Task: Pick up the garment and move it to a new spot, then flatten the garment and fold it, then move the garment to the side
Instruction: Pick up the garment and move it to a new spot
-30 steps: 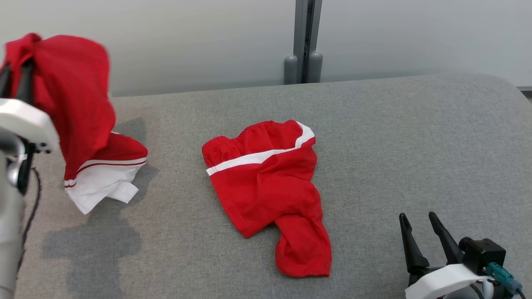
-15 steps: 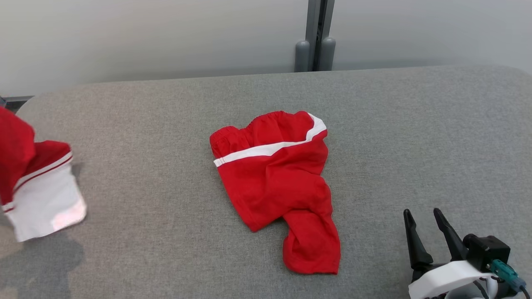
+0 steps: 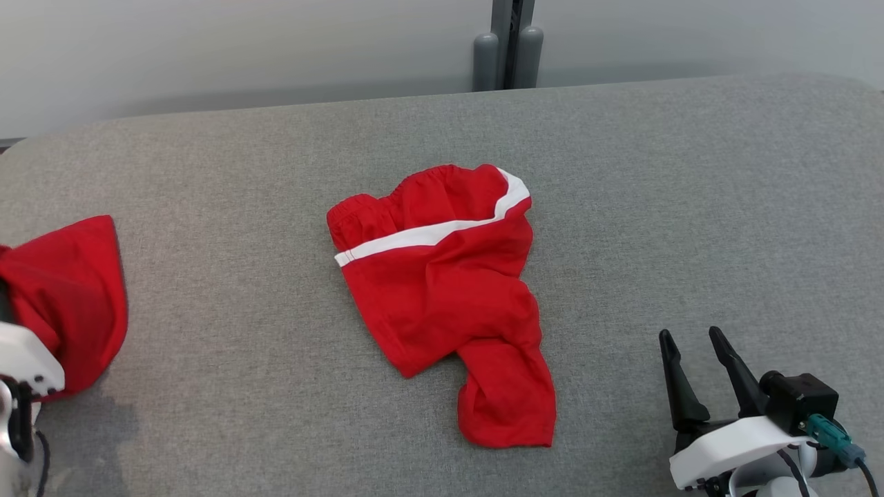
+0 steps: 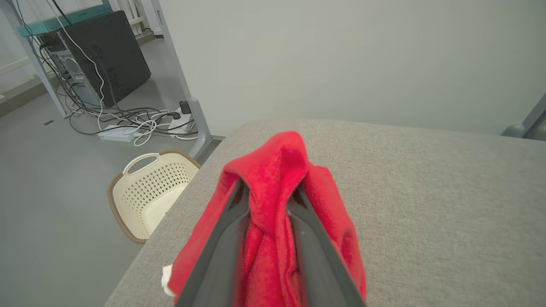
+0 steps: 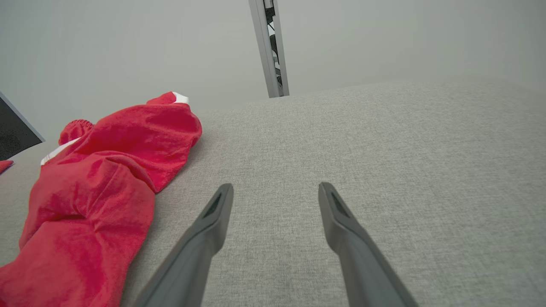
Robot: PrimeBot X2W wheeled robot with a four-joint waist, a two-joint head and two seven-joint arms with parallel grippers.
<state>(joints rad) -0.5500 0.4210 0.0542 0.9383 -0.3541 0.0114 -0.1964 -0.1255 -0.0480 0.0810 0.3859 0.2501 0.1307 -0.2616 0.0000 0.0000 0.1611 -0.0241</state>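
Since the preceding frames the left pincer (image 4: 268, 189) has been swinging its load down and outward. The head camera has also been shifting, so we are not counting the small displacement of everything else as motion.

We are reading the left pincer as closed to a narrow gap on the held garment (image 4: 277, 166). Its red cloth is bunching between the fingers and draping over their tips, at the edge of the grey pad (image 3: 690, 207). The right pincer (image 3: 689, 338) is standing wide apart and carrying nothing.

The crumpled shorts (image 3: 442, 290) are lying on the pad ahead of and to the left of the right pincer, well apart from the left one. Their long axis is running from the elastic waistband, at the far end, to a twisted leg at the end closest to the right pincer. We are therefore judging the right arm the nearer for any reach toward them.

We are counting two red garments, two pincers, and one pale basket (image 4: 149, 192), which is sitting on the floor beyond the pad's edge, to the left of the left pincer.
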